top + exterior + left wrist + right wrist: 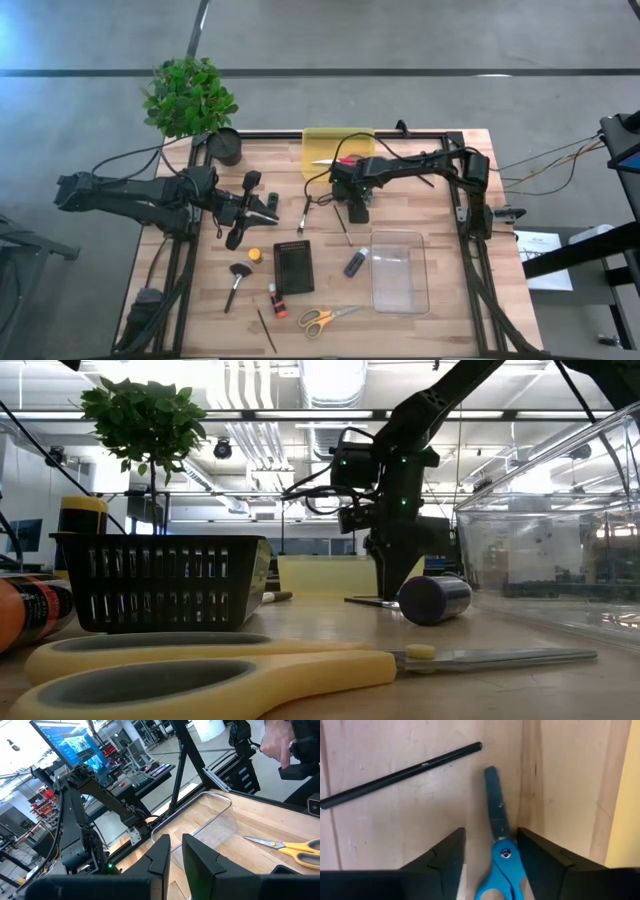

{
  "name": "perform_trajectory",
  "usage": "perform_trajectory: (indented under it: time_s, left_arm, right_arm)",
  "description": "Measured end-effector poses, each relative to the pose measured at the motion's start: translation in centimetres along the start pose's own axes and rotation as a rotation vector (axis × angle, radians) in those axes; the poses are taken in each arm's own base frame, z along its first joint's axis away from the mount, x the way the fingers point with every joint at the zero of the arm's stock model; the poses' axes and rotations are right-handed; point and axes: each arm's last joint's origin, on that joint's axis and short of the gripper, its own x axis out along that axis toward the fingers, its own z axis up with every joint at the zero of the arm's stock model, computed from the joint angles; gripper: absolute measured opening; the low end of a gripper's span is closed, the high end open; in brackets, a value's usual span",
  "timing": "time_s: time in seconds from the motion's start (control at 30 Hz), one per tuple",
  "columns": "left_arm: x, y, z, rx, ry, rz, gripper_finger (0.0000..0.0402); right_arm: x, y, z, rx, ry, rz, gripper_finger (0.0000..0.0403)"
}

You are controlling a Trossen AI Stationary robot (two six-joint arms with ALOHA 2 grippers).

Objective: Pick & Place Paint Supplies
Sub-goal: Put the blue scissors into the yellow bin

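Right pincer point(491, 831) is down at the tabletop. Its fingers are apart and straddle a pair of blue scissors point(495, 810) at the pivot. There's a gap on at least one side, so nothing is gripped. The blades point straight ahead, out past the fingertips.

A thin dark paintbrush point(400, 775) lies flat just beyond the fingertips, not touching them. Its long axis runs oblique to the blades, with one end close to the scissor tip and the other angling off to one side. I can't tell which end has the bristles.

The purple tube point(355, 263) lies on its side near this pincer, on the side away from the yellow tray point(335, 150). It sits diagonally, just beside the clear bin point(400, 270).

Well away from the right pincer, toward the left arm:
- wide brush point(237, 280)
- red tube point(277, 300)

Left pincer point(176, 857) hangs off the table surface. Its fingers are barely parted and hold nothing.
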Motion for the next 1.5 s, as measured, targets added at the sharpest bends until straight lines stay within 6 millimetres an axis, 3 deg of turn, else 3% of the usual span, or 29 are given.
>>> perform_trajectory:
  time_s: [0.37,0.7,0.93,1.07,1.2,1.33,1.5]
  left_arm:
    - [0.0,0.0,0.0,0.0,0.0,0.0,0.0057]
    - [0.0,0.0,0.0,0.0,0.0,0.0,0.0057]
    - [0.0,0.0,0.0,0.001,0.0,0.0,0.0057]
    - [0.0,0.0,0.0,0.001,0.0,0.0,0.0057]
    - [0.0,0.0,0.0,0.003,0.0,0.0,0.0057]
    - [0.0,0.0,0.0,0.003,0.0,0.0,0.0057]
    - [0.0,0.0,0.0,0.003,0.0,0.0,0.0057]
  right_arm:
    - [0.0,0.0,-0.1,-0.005,0.007,0.007,0.0022]
    - [0.0,0.3,0.0,-0.011,0.005,0.027,0.0025]
    - [-0.7,1.9,0.2,-0.05,-0.002,0.039,0.0025]
    - [-2.7,2.5,0.7,-0.075,-0.044,0.015,0.0022]
    - [-6.0,2.3,1.4,-0.095,-0.133,-0.053,0.0016]
    - [-9.7,1.1,2.2,-0.106,-0.241,-0.129,0.0007]
    - [-12.5,-1.1,2.8,-0.107,-0.265,-0.255,0.0007]
